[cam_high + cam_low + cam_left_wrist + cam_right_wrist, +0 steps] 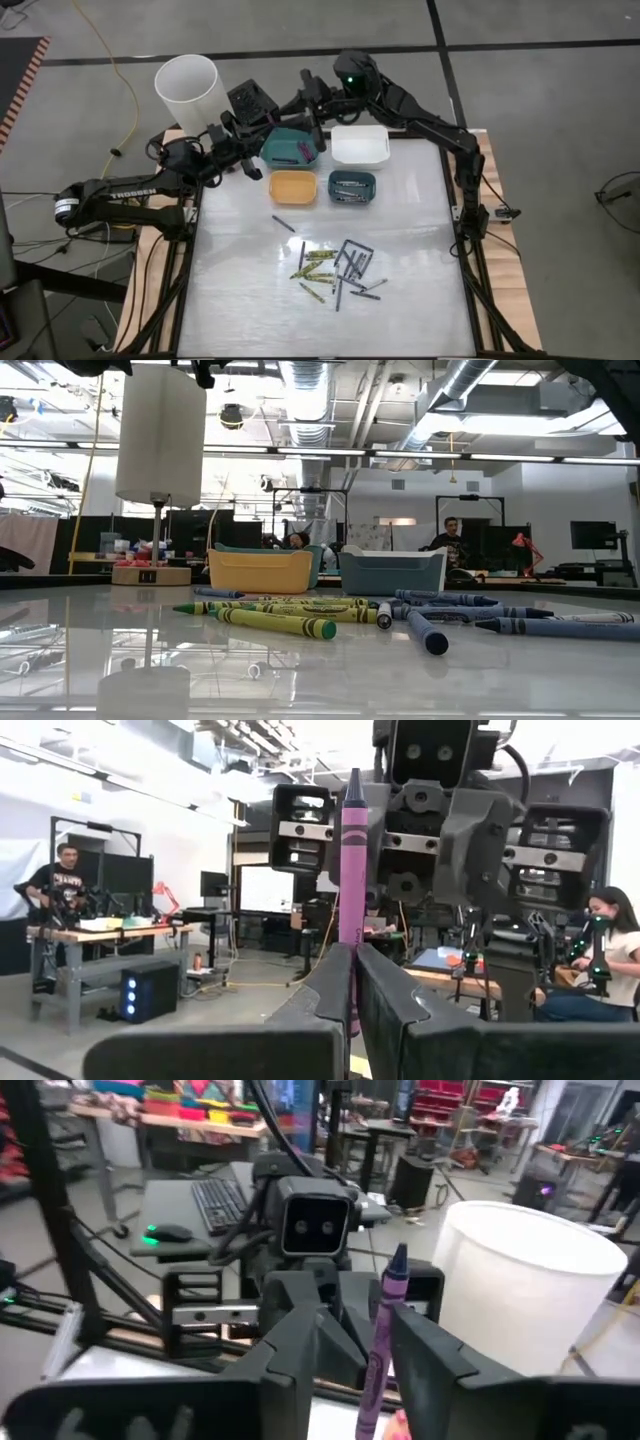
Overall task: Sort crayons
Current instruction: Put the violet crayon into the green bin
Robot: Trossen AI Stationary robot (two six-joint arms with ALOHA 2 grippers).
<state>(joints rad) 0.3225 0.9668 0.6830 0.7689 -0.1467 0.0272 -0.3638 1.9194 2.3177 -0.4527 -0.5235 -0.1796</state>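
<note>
Handover above far teal bin (291,146): left pincer (353,960) clamps purple crayon (352,870) upright, right pincer (355,1345) straddles it, part open. Few crayons binned; pile (335,268) mid-table unsorted.

Both arms reach to the far end of the bench and meet head-on. The left pincer (352,982) is clamped tight on an upright purple crayon (351,870). The right pincer (350,1325) stands part-open around it.
</note>
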